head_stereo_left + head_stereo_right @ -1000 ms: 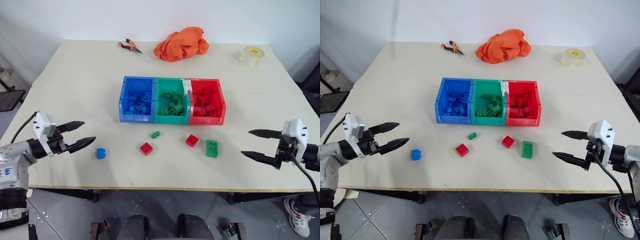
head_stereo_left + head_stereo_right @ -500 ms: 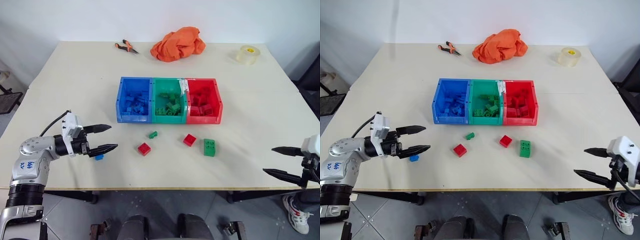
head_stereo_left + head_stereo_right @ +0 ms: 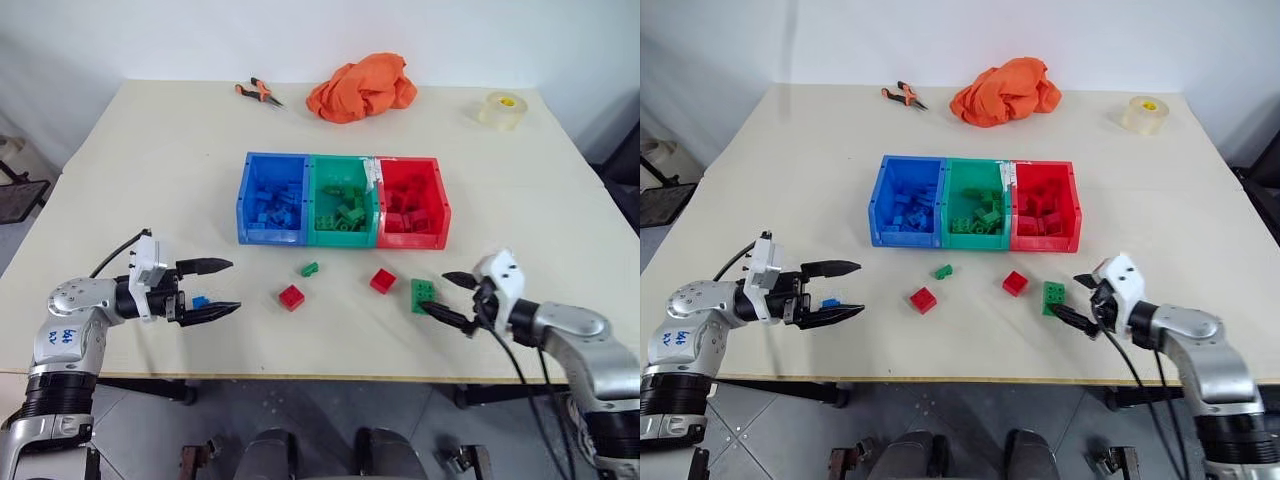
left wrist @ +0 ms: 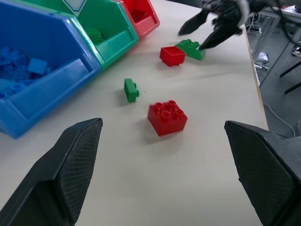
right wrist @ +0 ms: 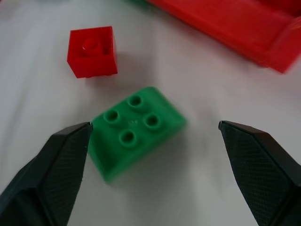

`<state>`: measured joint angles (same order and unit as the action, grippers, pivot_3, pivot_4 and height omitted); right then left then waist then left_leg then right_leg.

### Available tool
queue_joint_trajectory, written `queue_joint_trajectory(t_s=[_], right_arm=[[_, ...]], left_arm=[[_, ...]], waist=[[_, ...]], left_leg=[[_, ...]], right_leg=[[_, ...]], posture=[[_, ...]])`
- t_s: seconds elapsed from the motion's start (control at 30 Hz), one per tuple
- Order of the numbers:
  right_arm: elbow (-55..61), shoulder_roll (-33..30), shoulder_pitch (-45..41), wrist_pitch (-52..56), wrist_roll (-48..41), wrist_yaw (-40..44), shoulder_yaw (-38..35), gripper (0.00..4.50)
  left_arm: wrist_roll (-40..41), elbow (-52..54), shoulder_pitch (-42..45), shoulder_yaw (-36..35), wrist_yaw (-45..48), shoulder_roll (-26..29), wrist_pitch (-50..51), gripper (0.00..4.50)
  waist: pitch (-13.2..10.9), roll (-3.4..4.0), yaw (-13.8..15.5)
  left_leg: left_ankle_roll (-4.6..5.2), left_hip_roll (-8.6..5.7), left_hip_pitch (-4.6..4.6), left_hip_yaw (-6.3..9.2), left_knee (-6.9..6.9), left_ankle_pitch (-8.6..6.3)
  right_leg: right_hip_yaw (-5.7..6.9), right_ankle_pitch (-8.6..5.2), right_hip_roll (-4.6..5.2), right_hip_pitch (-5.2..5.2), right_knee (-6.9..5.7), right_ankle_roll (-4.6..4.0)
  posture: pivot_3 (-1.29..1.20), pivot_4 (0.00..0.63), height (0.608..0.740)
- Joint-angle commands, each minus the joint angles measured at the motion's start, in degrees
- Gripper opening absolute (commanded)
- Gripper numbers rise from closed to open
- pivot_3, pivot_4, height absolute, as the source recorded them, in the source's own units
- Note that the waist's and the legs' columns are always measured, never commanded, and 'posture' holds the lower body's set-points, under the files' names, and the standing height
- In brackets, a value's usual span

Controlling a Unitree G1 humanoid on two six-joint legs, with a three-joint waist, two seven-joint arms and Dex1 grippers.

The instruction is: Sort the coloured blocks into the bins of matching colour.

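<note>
With fingers spread wide, left gripper [image 3: 215, 288] hovering low over the worktop [image 3: 150, 170], small blue block [image 3: 200, 302] lying below the base of its fingers, not gripped. Right gripper [image 3: 448, 299] equally wide, holding nothing, tips just beside the large flat green block [image 3: 422, 294], one finger [image 5: 56, 162] close to its edge. Further out along the near side: red block [image 3: 382, 280], small green block [image 3: 310, 268], second red block [image 3: 291, 296], all loose. Beyond, joined bins, blue bin [image 3: 272, 197], green bin [image 3: 342, 201], red bin [image 3: 411, 201], each part-filled with matching bricks. At the far edge, pliers [image 3: 256, 92], orange cloth [image 3: 362, 86], tape roll [image 3: 499, 109].
</note>
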<state>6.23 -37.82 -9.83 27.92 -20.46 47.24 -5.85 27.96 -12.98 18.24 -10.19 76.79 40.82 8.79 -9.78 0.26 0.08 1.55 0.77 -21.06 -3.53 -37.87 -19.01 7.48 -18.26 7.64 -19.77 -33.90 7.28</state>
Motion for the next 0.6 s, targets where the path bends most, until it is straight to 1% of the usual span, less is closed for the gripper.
queue_joint_trajectory(t_s=[0.03,0.23,0.37,0.47,0.6], right_arm=[[-0.22,1.59,0.09,-0.62,1.82,-2.74,1.25,4.5],[-1.15,4.27,1.0,-1.71,4.42,-6.25,3.22,4.5],[-1.3,5.59,1.16,-3.58,4.71,-7.75,2.59,4.5],[-1.33,6.34,1.23,-5.32,4.51,-7.98,2.45,3.89],[-0.84,7.66,0.81,-7.37,3.23,-7.53,2.14,2.55]], left_arm=[[1.84,3.61,-0.63,-0.86,-0.5,-0.53,0.29,4.37],[2.09,5.1,-1.39,-0.98,-1.36,-0.95,0.82,4.37],[2.17,5.07,-1.26,-0.97,-1.68,-1.0,1.07,4.37],[1.95,4.6,-0.9,-0.96,-1.87,-1.02,0.96,4.5],[1.8,4.28,-0.41,-0.89,-2.27,-1.22,0.88,4.5]], waist=[[0.01,-0.01,0.01],[0.07,-0.09,-0.22],[0.07,-0.1,-0.26],[0.07,-0.1,-0.27],[0.07,-0.09,-0.28]], left_leg=[[0.01,-0.01,-0.01,0.02,-0.02,0.0],[0.01,0.0,0.03,0.04,-0.03,0.0],[0.01,0.02,0.06,0.03,-0.03,0.0],[0.01,0.02,0.05,0.01,-0.03,0.0],[0.01,0.02,0.04,0.02,-0.03,0.0]], right_leg=[[0.0,0.0,0.0,0.02,0.01,0.0],[0.03,0.0,-0.05,0.05,-0.03,0.0],[0.02,0.0,-0.07,0.05,-0.06,0.0],[0.03,0.0,-0.06,0.04,-0.06,0.0],[0.03,0.0,-0.07,0.03,-0.07,0.0]], posture=[[0.0,0.15,0.74],[0.0,0.15,0.74],[0.0,0.15,0.74],[0.0,0.15,0.74],[0.0,0.15,0.74]])
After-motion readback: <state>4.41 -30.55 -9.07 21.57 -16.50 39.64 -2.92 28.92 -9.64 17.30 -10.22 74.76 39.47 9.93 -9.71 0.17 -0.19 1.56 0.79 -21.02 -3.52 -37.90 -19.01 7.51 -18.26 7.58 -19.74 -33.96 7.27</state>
